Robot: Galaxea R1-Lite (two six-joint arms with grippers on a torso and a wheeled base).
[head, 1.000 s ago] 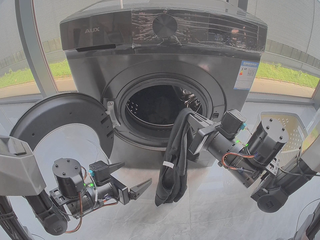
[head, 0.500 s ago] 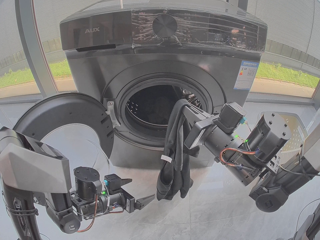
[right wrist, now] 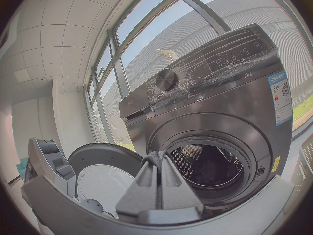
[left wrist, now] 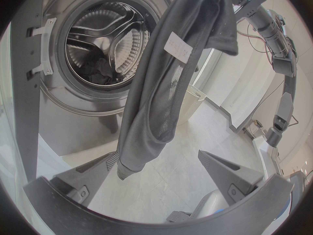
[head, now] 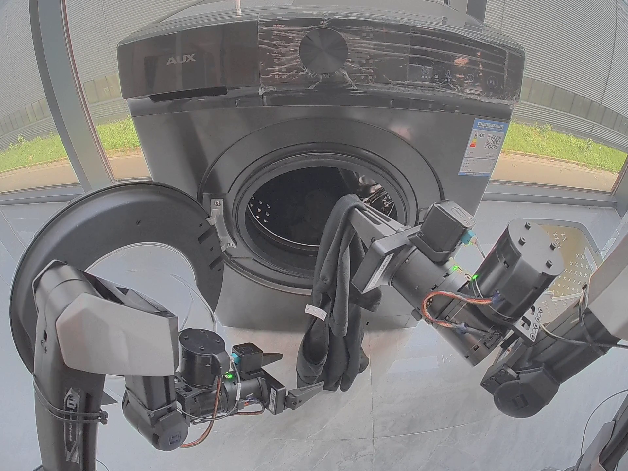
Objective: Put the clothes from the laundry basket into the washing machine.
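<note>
Here, right end effector (head: 356, 212) pinching dark garment (head: 330, 309) before the open washer (head: 196, 132), left end effector (head: 301, 372) spread by the hanging hem.

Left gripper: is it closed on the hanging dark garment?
No, the left gripper is open, fingers spread wide, while the dark garment hangs from the shut right gripper.
</note>
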